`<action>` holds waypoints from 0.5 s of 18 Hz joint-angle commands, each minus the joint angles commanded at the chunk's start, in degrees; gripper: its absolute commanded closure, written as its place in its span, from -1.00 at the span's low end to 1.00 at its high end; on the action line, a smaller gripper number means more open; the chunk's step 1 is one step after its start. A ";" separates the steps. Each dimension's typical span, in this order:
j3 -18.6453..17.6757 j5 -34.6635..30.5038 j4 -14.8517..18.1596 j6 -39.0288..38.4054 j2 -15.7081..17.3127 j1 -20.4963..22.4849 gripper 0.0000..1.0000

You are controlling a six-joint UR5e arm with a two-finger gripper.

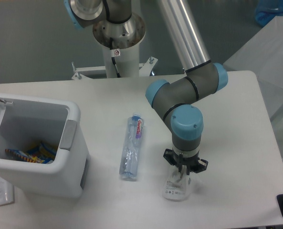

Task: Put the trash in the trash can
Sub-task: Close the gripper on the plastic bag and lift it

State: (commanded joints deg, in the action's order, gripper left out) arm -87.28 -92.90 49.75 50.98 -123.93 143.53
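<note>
Gripper (183, 171): points straight down onto the wrapper (176, 188); its fingers pinch it | Wrapper: gathered at its top between the gripper's fingers, right of the bottle (131, 149) | Bottle: lying just right of the bin (46, 152) | Bin: lid open, colourful litter inside.

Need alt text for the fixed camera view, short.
A UR5e arm's gripper grips the top of a small clear plastic wrapper on a white table. A clear plastic bottle lies to its left, beside an open white trash can holding colourful wrappers.
</note>
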 joint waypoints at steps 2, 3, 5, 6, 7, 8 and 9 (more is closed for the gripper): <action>0.88 0.52 0.00 -0.09 0.18 -0.17 1.00; 1.32 1.48 0.00 -0.26 0.18 -0.18 1.00; 2.37 4.90 0.00 -0.96 0.96 -0.09 1.00; 2.81 6.92 0.00 -1.49 1.92 0.00 1.00; 3.08 9.03 0.00 -2.19 3.15 0.17 1.00; 3.08 11.31 0.00 -2.63 4.47 0.35 1.00; 2.99 13.86 0.09 -3.07 5.79 0.53 1.00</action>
State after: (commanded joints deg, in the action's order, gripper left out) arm -84.29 -79.04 49.83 47.90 -118.14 144.05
